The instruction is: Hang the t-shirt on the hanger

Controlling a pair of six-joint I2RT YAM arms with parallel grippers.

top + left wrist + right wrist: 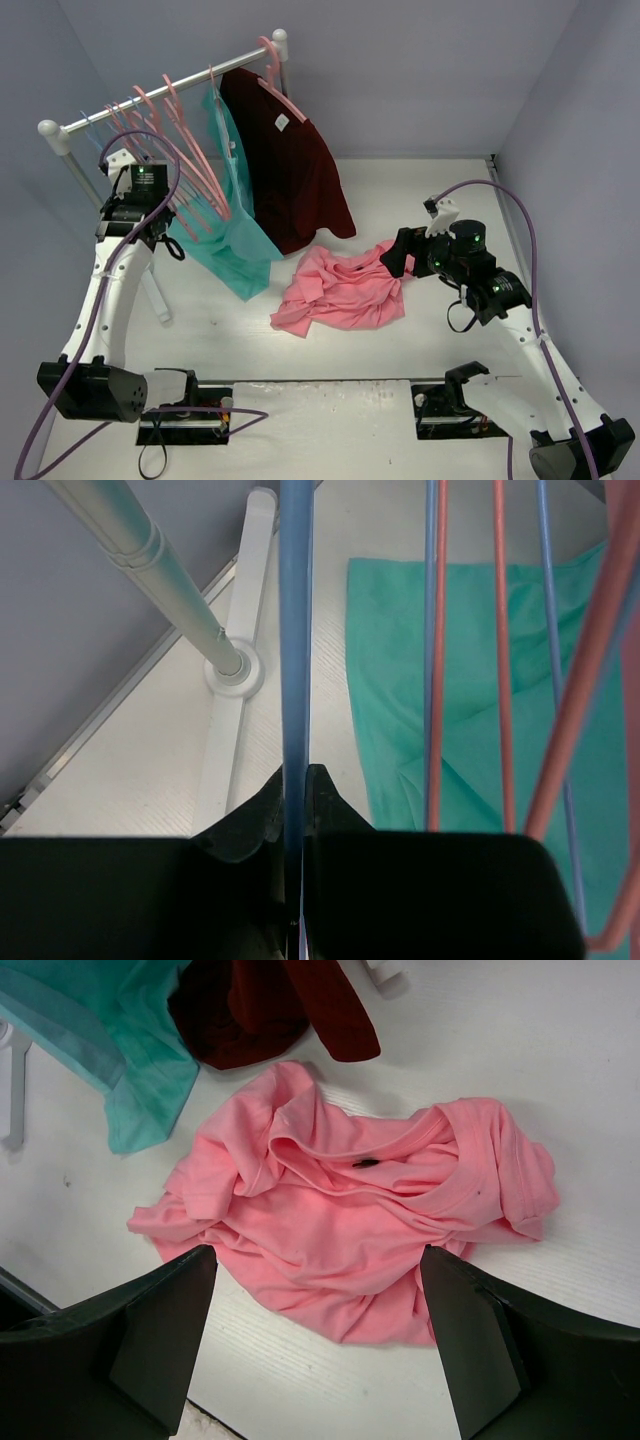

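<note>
Jaws of the right gripper (pixel 318 1260) stand wide apart with nothing in them. From that wrist camera I see the t-shirt (pixel 350 1210) lying crumpled on the table (pixel 560 1050), its middle in the gap between the two dark fingers (pixel 165 1345) and beyond their tips. Neither tip touches the cloth. From above, this gripper sits at the right edge of the pink heap (pixel 345 290), which lies on the tabletop near the hems of the teal shirt (pixel 235 245) and the maroon shirt (pixel 290 175).

My left gripper (pixel 297 780) is up at the rail (pixel 160 98), among the pink hangers (pixel 180 150). Its jaws are closed tight on a light-blue bar of the hanger (pixel 295 630), which runs straight down the wrist view into the pinch. Thinner blue and pink wires hang just to the right, with teal cloth behind them. The hanger and the t-shirt are well apart, one at the rack, the other on the table.
</note>
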